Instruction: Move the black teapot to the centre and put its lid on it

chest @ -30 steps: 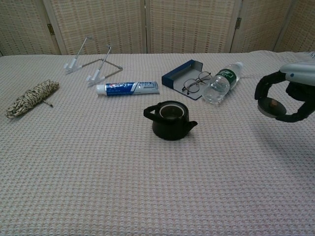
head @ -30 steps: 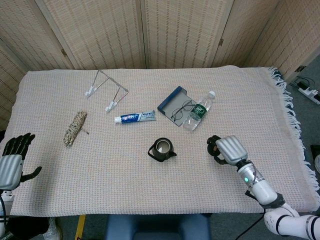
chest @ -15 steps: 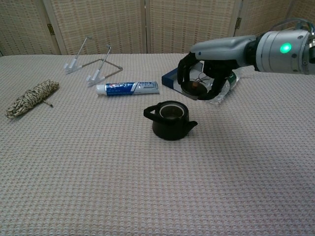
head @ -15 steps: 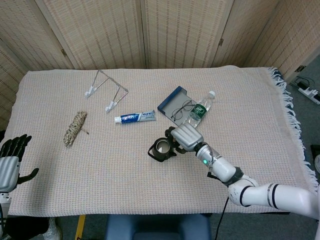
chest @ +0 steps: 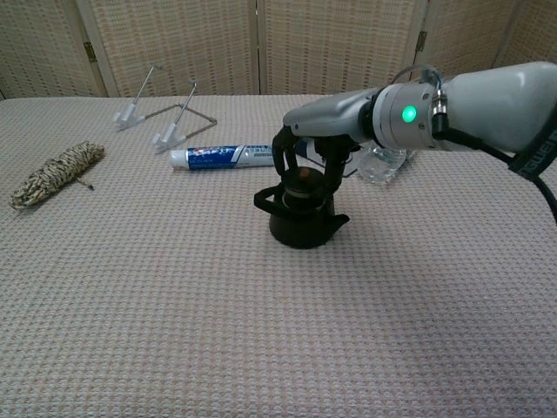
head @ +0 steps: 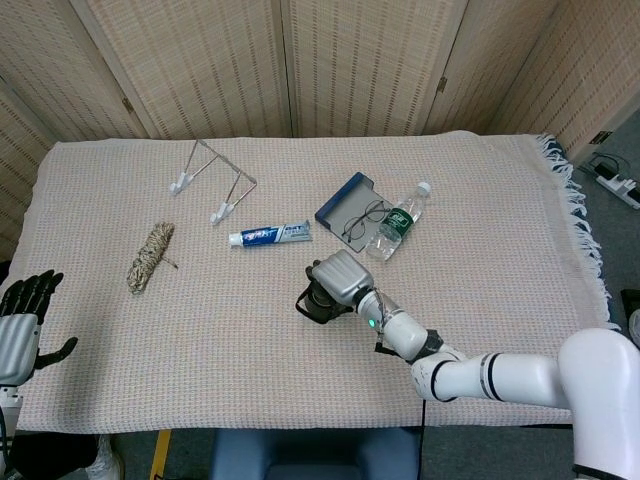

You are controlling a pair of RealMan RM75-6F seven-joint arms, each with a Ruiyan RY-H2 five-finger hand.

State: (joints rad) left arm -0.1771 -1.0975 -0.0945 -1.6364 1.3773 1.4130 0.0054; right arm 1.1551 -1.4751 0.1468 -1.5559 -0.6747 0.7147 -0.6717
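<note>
The black teapot [chest: 300, 222] stands near the middle of the cloth-covered table; in the head view the teapot [head: 316, 306] is partly hidden under my right hand. My right hand [chest: 306, 161] [head: 338, 279] hovers directly over its opening and grips the round lid [chest: 302, 180], which sits at or just above the pot's rim. Whether the lid rests on the rim cannot be told. My left hand [head: 22, 320] hangs at the table's left edge with its fingers spread and nothing in it.
Behind the teapot lie a toothpaste tube [chest: 224, 156], a glasses case with spectacles [head: 352, 213] and a water bottle [head: 396, 223]. A wire stand [chest: 165, 116] is at the back left and a bundle of twine [chest: 54, 173] at the left.
My right hand has carried the lid leftward from the table's right side to directly above the teapot. The left hand has barely moved.
</note>
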